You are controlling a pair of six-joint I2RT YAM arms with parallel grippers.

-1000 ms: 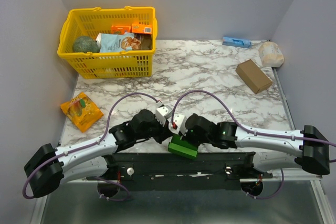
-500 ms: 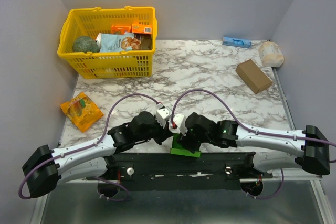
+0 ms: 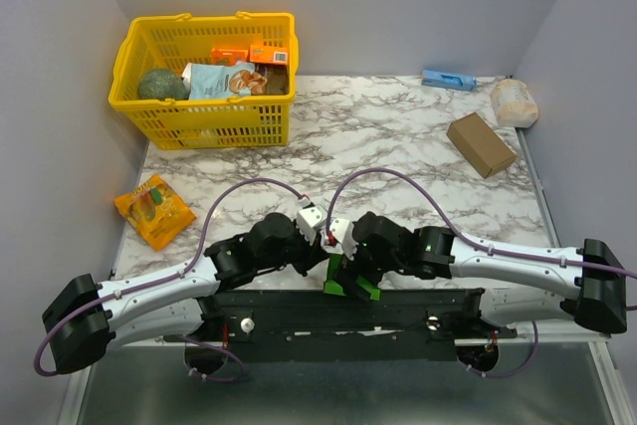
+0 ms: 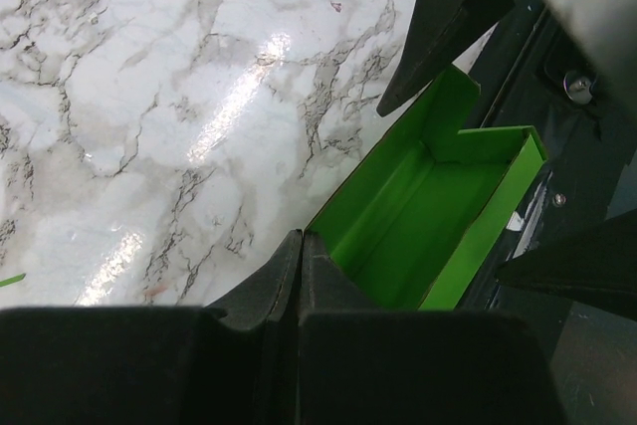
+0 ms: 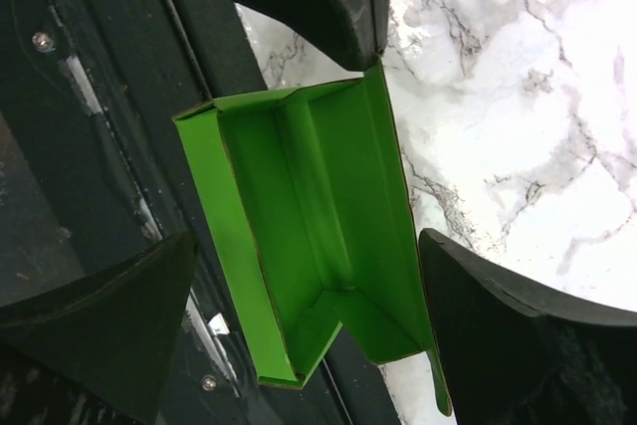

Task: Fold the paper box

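From above, I see both arms bent inward, their wrists meeting at the near edge of the table [image 3: 418, 176]. The green box [image 3: 354, 286] lies right under them, partly on the marble and partly over the black rail [image 3: 428, 306] that carries the arms. Well apart from it are a yellow basket [image 3: 214, 121] at the far left, an orange packet [image 3: 152, 209] on the left and a brown box [image 3: 481, 143] at the far right.

On the left wrist camera, the left jaws are pressed together, pinching the end of one long wall of the green box [image 4: 428, 216]. It is an open tray with its inside facing me. The right arm's dark fingers [image 4: 448, 27] flank it.

On the right wrist camera, the right jaws are spread wide, one finger on each side of the green box [image 5: 309, 226] and holding nothing. One finger [image 5: 100, 316] is clear of it over the rail. The other is just beside the long wall; I cannot tell if it touches.
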